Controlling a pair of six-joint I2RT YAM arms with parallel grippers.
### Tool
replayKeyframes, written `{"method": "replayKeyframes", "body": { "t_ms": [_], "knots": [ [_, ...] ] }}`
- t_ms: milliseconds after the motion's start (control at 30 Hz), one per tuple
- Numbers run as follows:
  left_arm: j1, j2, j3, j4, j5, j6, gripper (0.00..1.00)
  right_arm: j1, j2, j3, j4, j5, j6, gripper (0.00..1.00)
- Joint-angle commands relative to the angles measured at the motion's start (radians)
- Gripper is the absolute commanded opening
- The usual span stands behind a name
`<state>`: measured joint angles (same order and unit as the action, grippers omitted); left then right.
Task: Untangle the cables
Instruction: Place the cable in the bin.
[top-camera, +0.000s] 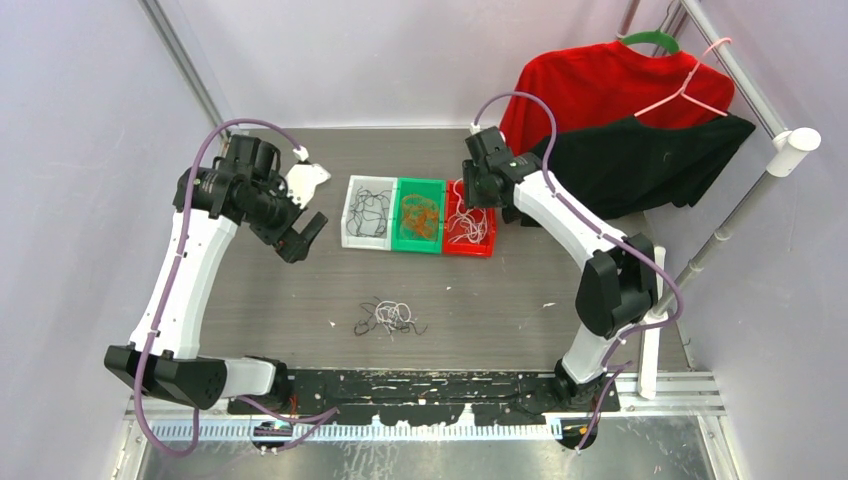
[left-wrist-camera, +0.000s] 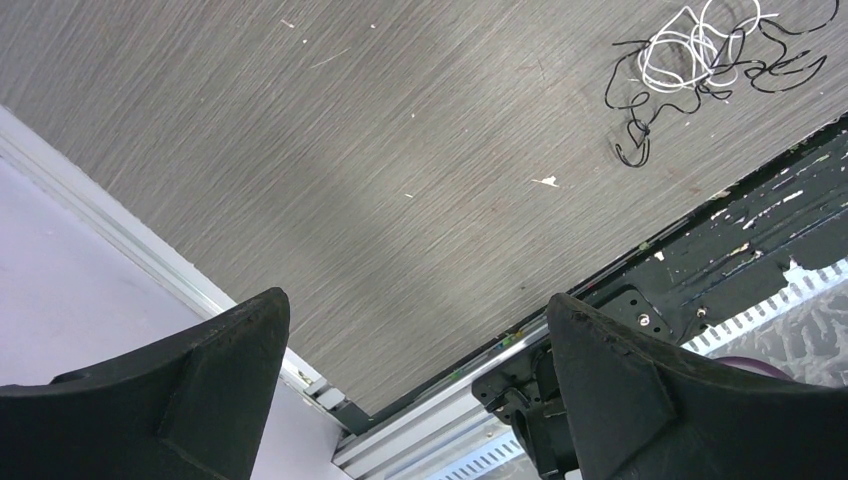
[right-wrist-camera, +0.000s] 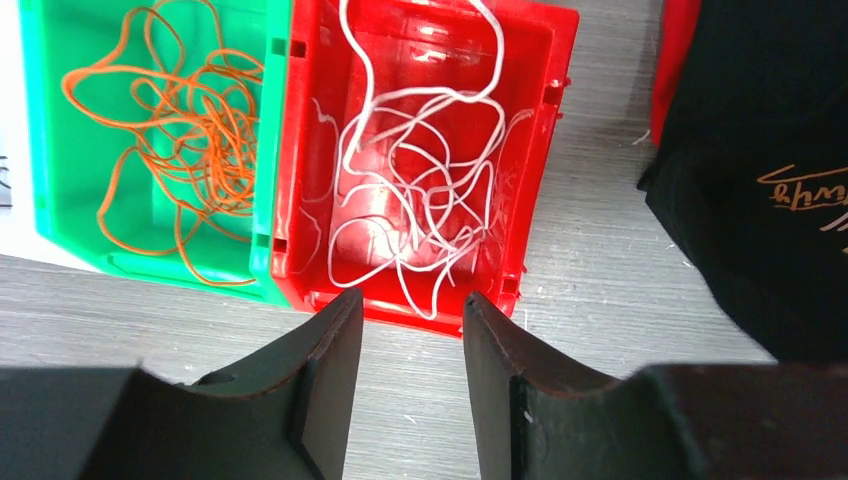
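A small tangle of black and white cables lies on the grey table, near the middle front; it also shows at the top right of the left wrist view. My left gripper hangs open and empty above the table, left of the bins and far from the tangle; its fingers stand wide apart. My right gripper is open and empty, well above the red bin, which holds white cables. Orange cables lie in the green bin.
Three bins stand in a row at mid table: white with black cables, green, red. A red shirt and a black shirt hang on a rack at the back right. Walls close in on both sides.
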<state>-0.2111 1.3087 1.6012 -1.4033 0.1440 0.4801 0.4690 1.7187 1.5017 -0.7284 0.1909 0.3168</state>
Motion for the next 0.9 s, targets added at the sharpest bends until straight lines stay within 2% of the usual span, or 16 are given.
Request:
{"method": "replayKeyframes", "body": {
  "t_ms": [0, 133, 200, 233, 333, 433, 700, 867],
  "knots": [
    [0.009, -0.009, 0.039, -0.001, 0.023, 0.014, 0.99, 0.0, 0.003, 0.13, -0.025, -0.036, 0.01, 0.47],
    [0.01, -0.024, 0.036, -0.005, 0.023, 0.028, 0.99, 0.0, 0.088, 0.194, -0.018, -0.057, 0.034, 0.45],
    [0.011, -0.026, 0.04, -0.006, 0.027, 0.032, 0.99, -0.003, 0.119, 0.191, 0.038, -0.053, 0.032, 0.43],
    [0.011, -0.025, 0.042, -0.01, 0.03, 0.031, 0.99, -0.006, 0.131, 0.186, 0.08, -0.04, 0.03, 0.4],
    [0.012, -0.019, 0.046, -0.013, 0.033, 0.029, 0.99, -0.016, 0.189, 0.208, 0.154, -0.043, 0.036, 0.22],
    [0.015, -0.019, 0.046, -0.01, 0.035, 0.028, 0.99, -0.016, 0.251, 0.225, 0.157, -0.056, 0.049, 0.14],
    [0.026, -0.019, 0.04, 0.0, 0.035, 0.037, 0.99, -0.019, 0.288, 0.022, 0.299, -0.001, 0.082, 0.02],
    [0.028, -0.023, 0.014, 0.017, 0.043, 0.033, 0.99, -0.021, 0.255, -0.012, 0.293, -0.01, 0.076, 0.01]
  ]
}}
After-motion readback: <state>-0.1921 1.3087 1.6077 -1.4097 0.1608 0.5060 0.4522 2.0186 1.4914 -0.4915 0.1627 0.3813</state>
